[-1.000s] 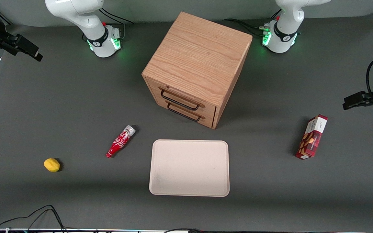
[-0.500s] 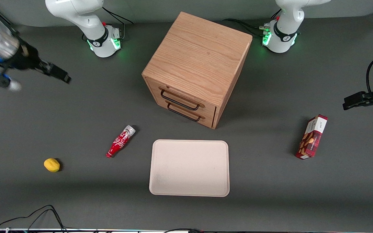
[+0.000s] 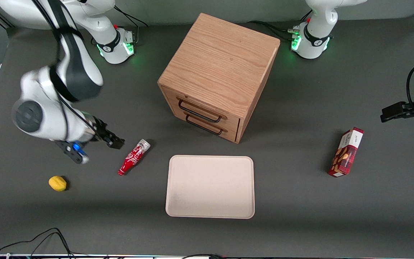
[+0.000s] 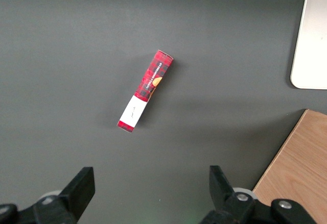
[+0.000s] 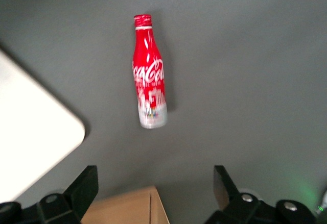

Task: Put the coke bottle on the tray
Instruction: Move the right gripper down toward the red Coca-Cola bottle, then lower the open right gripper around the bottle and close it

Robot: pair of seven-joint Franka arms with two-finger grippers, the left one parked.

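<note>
The coke bottle (image 3: 134,157) lies on its side on the dark counter (image 3: 300,216), its silver end toward the wooden drawer cabinet (image 3: 219,75) and its narrow red neck pointing toward the front camera. It rests just beside the tray (image 3: 210,186), toward the working arm's end of the counter, apart from the rim and not on it. The hand (image 3: 115,142) hangs still high above the bottle, not touching it; in the right wrist view the bottle (image 5: 148,73) sits ahead of the two fingers (image 5: 84,185), which stand wide apart with nothing between them.

By this showing the task is barely begun. Nothing is gripped, nothing lifted, and the tray carries nothing. Left to do: line up over the bottle, lower, grip it, carry it across, set it down inside the rim.

A lemon (image 3: 57,183) lies nearer the working arm's end, and a red snack box (image 3: 346,152) far toward the parked arm's end.
</note>
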